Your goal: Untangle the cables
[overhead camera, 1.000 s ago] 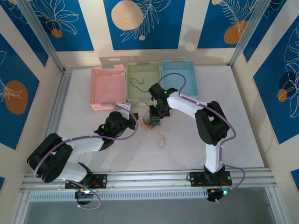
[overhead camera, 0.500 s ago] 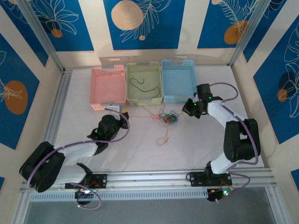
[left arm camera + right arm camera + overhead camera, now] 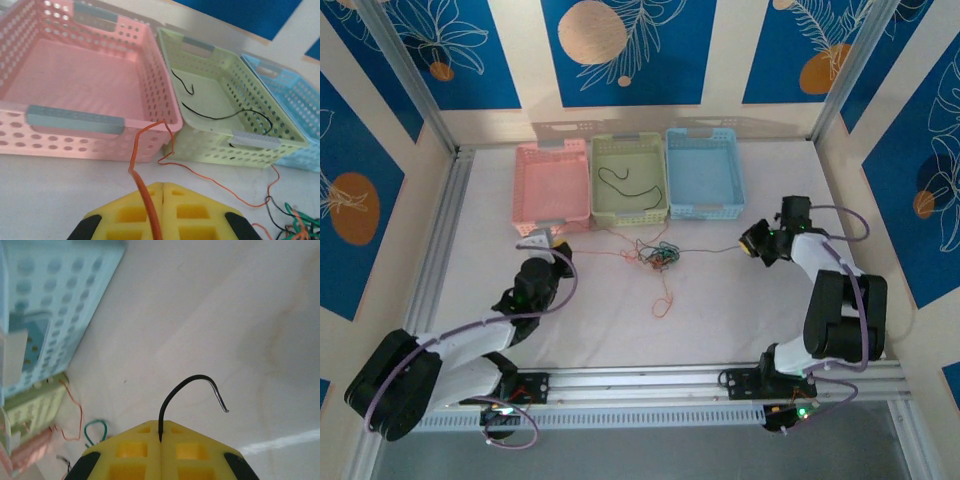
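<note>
**Left wrist view.** I saw the left gripper (image 3: 162, 186) in front of the pink basket, its yellow jaws pressed together on an orange cable (image 3: 136, 160). The cable rose from the jaws and kinked near the green basket's front left corner. It then trailed over the table (image 3: 50, 190) along the basket's front wall to a tangle of cables (image 3: 292, 220) off its front right corner. A black cable (image 3: 220, 118) lay inside the green basket. The pink basket (image 3: 60, 142) stood just beside its left wall and a blue basket (image 3: 295, 95) beside its right.
</note>
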